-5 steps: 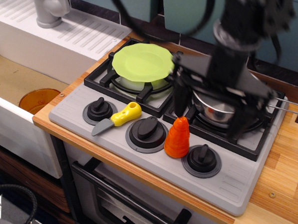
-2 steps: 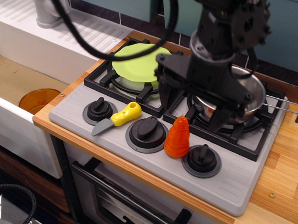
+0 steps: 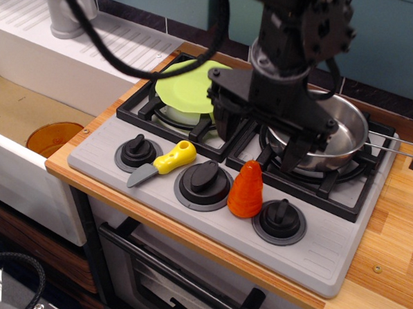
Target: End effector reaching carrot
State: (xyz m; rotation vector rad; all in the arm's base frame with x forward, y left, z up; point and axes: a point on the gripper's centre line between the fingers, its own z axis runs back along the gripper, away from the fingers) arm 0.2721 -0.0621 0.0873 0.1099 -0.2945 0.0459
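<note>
On the grey control strip at the front of the toy stove (image 3: 329,254), the carrot (image 3: 246,189) stood upright on its wide base, just beside the middle knob (image 3: 203,183) on one side and the right-hand knob (image 3: 279,219) on the other. Above and behind it, the end effector (image 3: 257,145) hung over the burner grates with its two prongs spread apart and nothing between them; one prong sat near the green plate (image 3: 189,86), the other over the rim of the steel pan (image 3: 335,140). My judgement was that the main hazard lay in the descent: the carrot was narrow at the tip and glossy (a light nudge off-centre would probably topple it), so a prong landing on the cone rather than beside it could knock it toward the yellow-handled knife (image 3: 163,162) or off the front edge. A second risk was the knobs, which crowded both sides and might have caught a prong. The pan's rim also lay close to the far prong and could have been snagged.
</note>
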